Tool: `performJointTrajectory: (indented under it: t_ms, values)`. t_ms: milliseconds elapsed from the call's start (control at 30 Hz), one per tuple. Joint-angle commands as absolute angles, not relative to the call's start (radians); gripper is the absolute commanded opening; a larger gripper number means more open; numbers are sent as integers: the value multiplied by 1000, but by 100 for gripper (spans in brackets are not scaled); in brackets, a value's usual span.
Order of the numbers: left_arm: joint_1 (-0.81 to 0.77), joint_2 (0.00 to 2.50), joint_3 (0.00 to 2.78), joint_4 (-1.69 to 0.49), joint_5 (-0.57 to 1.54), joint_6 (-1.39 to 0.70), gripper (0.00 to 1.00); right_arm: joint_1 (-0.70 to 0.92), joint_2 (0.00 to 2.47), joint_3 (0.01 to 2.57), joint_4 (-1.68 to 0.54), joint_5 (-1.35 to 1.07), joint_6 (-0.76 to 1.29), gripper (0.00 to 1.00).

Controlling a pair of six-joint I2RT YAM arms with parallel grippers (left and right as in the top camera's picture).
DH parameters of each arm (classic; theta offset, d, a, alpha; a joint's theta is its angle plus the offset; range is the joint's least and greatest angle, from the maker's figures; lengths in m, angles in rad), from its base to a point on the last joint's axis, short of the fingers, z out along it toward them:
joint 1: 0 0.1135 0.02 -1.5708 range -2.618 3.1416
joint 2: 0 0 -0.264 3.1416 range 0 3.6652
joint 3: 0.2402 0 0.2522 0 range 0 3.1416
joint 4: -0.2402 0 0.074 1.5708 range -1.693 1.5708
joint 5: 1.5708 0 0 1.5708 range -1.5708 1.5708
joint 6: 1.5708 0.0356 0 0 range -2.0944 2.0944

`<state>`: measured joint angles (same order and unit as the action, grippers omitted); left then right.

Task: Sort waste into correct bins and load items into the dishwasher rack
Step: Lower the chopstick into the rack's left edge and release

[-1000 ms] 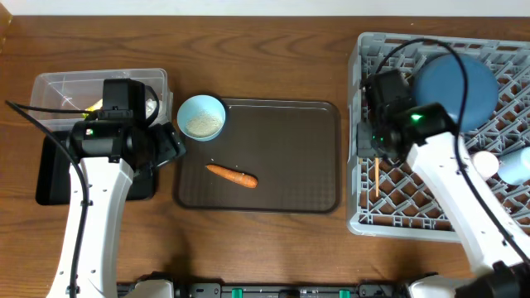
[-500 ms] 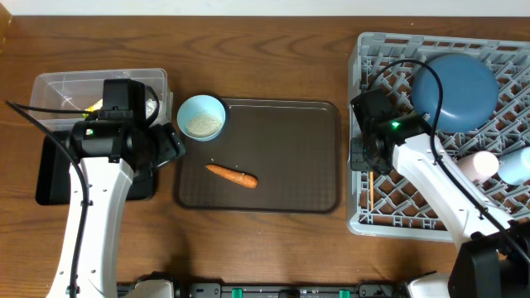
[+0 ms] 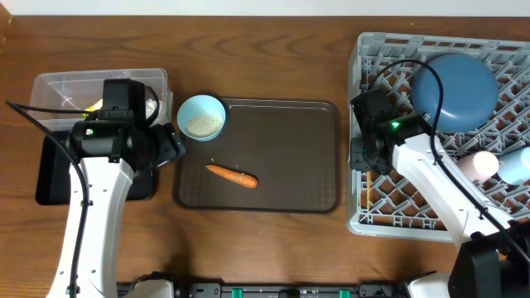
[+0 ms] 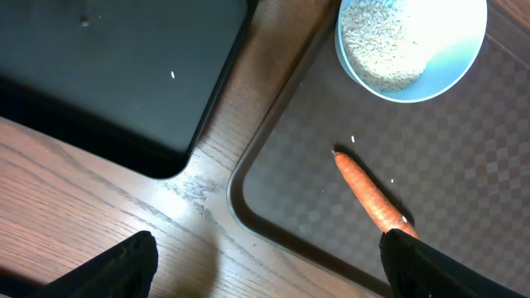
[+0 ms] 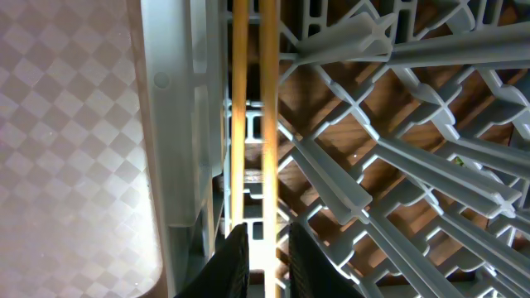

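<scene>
Two grippers: you have both in view.
Right gripper (image 5: 267, 240): fingers (image 5: 233, 258) barely parted, one stick running up between them; you cannot tell whether the pads pinch it.
Chopsticks (image 5: 269, 124): a pair side by side in the dishwasher rack (image 3: 364, 50), against its 9 o'clock wall; long axis 12 to 6 o'clock from overhead.
Left gripper (image 4: 273, 277): fingers spread wide, holding nothing, above the 9 o'clock edge of the brown tray (image 3: 315, 165).
Carrot (image 3: 232, 175): on the brown tray; long axis 10 to 4 o'clock, thin tip at 10.
</scene>
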<state>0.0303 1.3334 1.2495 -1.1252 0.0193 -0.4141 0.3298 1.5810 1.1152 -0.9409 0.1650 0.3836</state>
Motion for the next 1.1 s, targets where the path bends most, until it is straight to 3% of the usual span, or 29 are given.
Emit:
performJointTrajectory:
  t_ms: [0, 333, 633, 1067]
  values:
    - [35, 1339, 1252, -1129, 14, -401, 88, 324, 1571, 1114, -937, 155, 403, 17]
    - [34, 1339, 1252, -1129, 14, -401, 88, 324, 1440, 1258, -886, 6, 331, 1]
    - [34, 1339, 1252, -1129, 14, -401, 88, 350, 1529, 1219, -960, -61, 311, 1]
    - [34, 1339, 1252, -1129, 14, -401, 88, 358, 1571, 1158, -1060, 87, 344, 1]
